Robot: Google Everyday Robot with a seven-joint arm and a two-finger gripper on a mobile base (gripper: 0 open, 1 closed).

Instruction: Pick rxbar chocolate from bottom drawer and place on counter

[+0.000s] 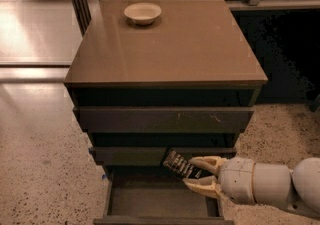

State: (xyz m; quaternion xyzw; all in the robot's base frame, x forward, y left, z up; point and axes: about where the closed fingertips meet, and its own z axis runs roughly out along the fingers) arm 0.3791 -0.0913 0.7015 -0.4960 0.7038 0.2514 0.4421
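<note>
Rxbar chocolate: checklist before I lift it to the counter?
1. Grip: gripper shut on the rxbar chocolate, low at right in front of the drawers: ok.
2. Bar out of the bottom drawer, held above its floor: ok.
3. Clearance from the middle drawer front: the bar's far end overlaps it in this view, touching or apart: cannot tell.
4. Landing space: counter bare in front of the bowl: ok.
</note>
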